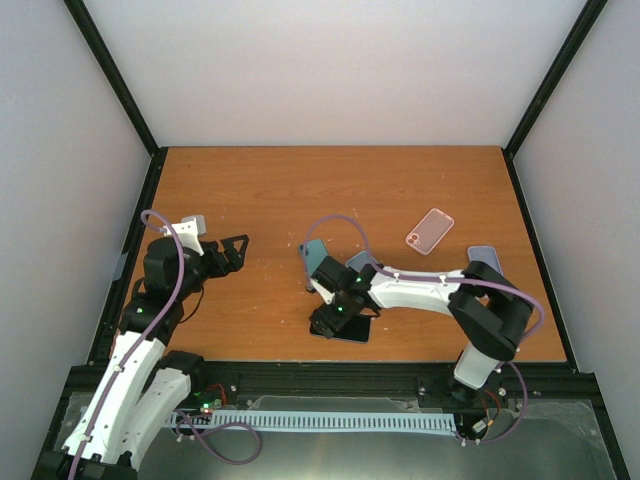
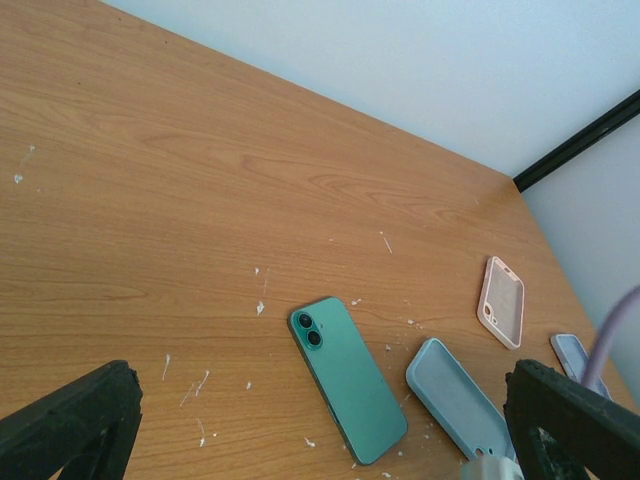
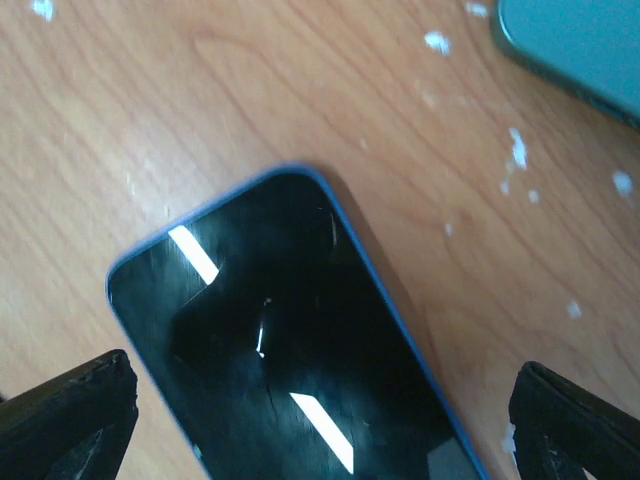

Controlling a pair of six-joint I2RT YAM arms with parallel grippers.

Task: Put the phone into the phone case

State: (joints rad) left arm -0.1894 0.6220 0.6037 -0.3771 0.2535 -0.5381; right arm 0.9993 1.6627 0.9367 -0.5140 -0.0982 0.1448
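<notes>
A phone with a black screen and blue edge (image 3: 290, 340) lies face up on the wooden table; it also shows near the front edge in the top view (image 1: 355, 330). My right gripper (image 3: 320, 420) is open just above it, fingers wide on either side of its end; in the top view the gripper (image 1: 328, 318) covers the phone's left part. A teal phone (image 2: 347, 378) lies back up, and beside it an empty light-blue case (image 2: 462, 398) lies open side up. My left gripper (image 1: 236, 250) is open and empty, left of the teal phone.
A pink case (image 1: 429, 231) lies at the back right, also in the left wrist view (image 2: 501, 301). A pale blue-grey case (image 1: 483, 257) lies near the right edge. White specks are scattered on the table (image 1: 280, 190). Black frame posts stand at the corners.
</notes>
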